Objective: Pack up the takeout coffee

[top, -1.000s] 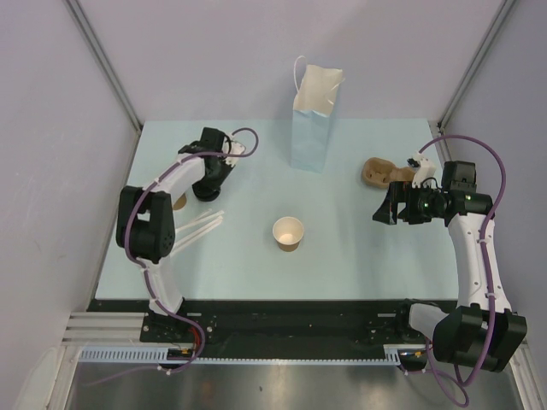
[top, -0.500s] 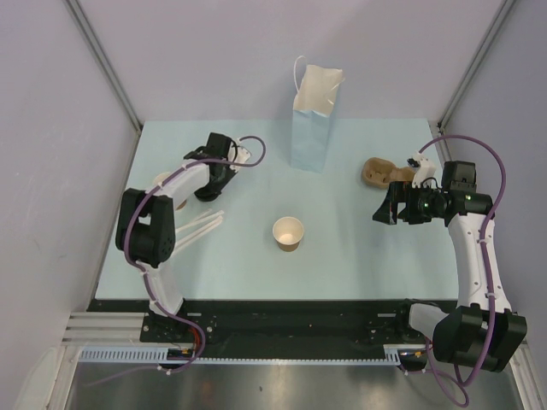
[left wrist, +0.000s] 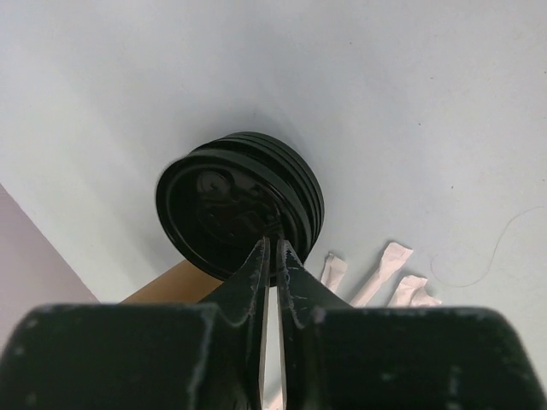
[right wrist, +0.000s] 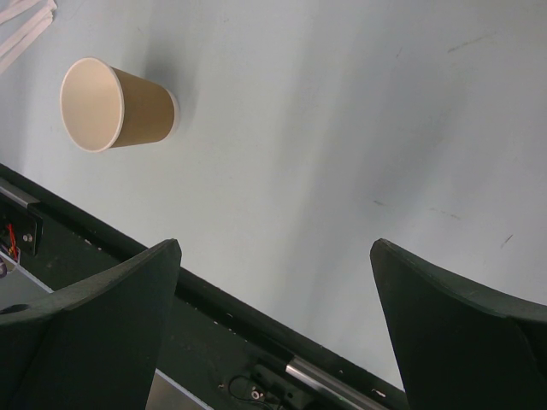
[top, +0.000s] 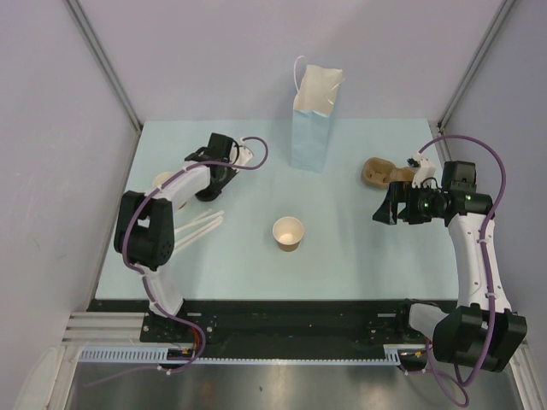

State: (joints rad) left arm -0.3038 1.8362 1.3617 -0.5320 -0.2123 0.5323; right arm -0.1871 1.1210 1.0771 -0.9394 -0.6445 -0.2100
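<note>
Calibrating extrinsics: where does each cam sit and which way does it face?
Top external: above and behind the bases, looking down on the table; left arm and right arm show.
Left wrist: on the left arm, looking along the left fingers, closed above black lids.
Right wrist: looking down past the spread right fingers at the paper cup.
Shared: top external also sees that cup.
</note>
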